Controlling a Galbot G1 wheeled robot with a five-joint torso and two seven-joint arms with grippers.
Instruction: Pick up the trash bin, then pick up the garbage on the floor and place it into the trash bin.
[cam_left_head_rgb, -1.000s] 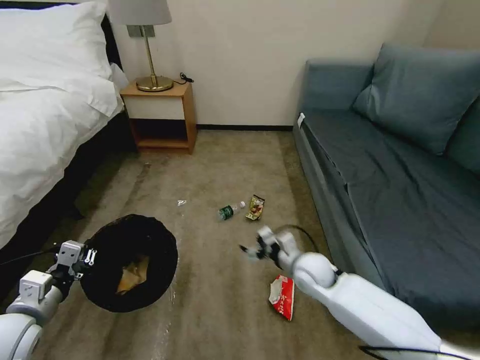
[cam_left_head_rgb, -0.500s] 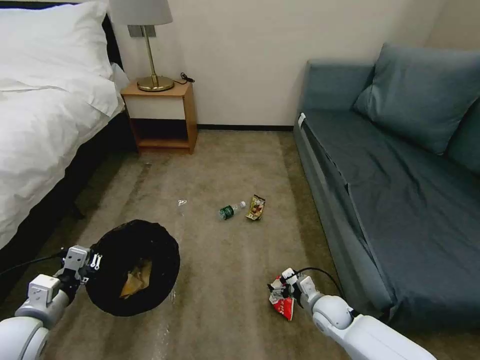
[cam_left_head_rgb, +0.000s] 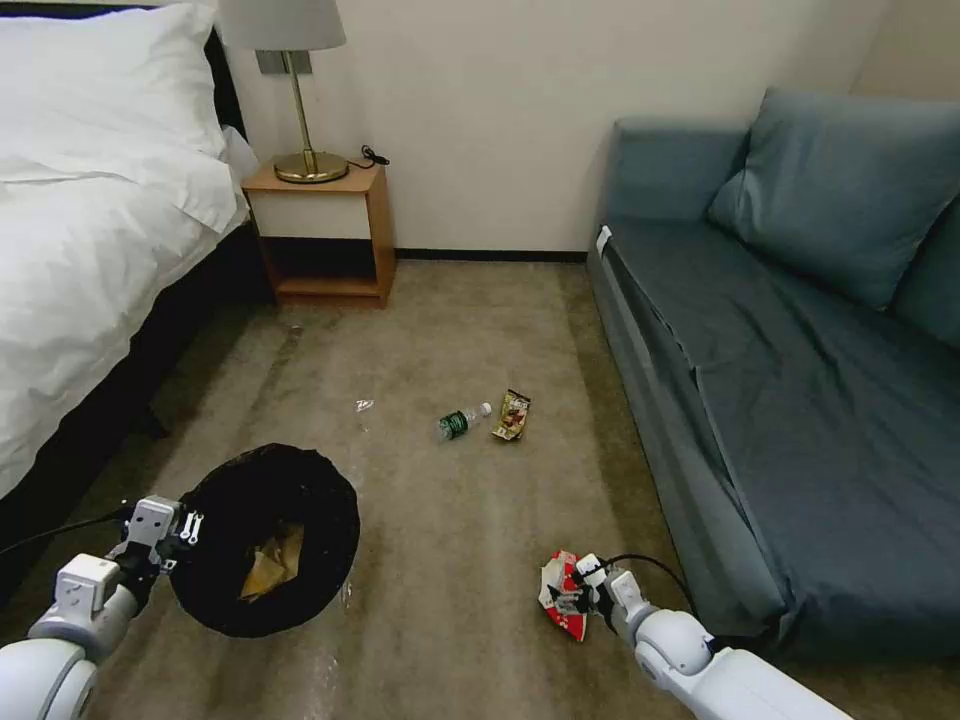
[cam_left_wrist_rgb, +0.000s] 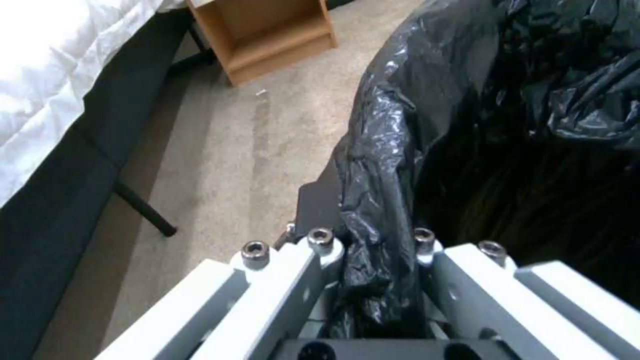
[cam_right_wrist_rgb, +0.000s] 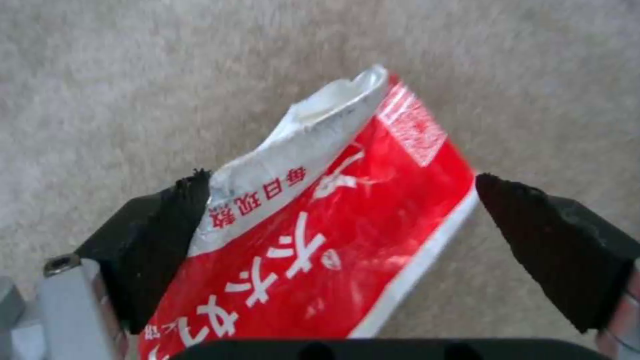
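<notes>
1. the trash bin (cam_left_head_rgb: 270, 545) is held off the floor at the robot's left by the left gripper (cam_left_wrist_rgb: 370, 250), whose fingers are clamped on the bag-covered rim; a crumpled brown paper bag (cam_left_head_rgb: 268, 562) is seen inside.
2. the red-and-white wrapper (cam_right_wrist_rgb: 320, 235) lies on the carpet (cam_left_head_rgb: 450, 560) beside the sofa (cam_left_head_rgb: 800, 400), straddled by the right gripper (cam_right_wrist_rgb: 337, 225) – its fingers (cam_right_wrist_rgb: 167, 240) spread wide, one pad touching the wrapper's edge, the other apart.
3. the wrapper is judged light, thin and crinkly, probably slippery – a pinch across its raised, crumpled white end would be favoured over the flat red face.
4. the clear bottle (cam_left_head_rgb: 460, 421) and snack packet (cam_left_head_rgb: 511, 414) lie farther off, just beside each other.
</notes>
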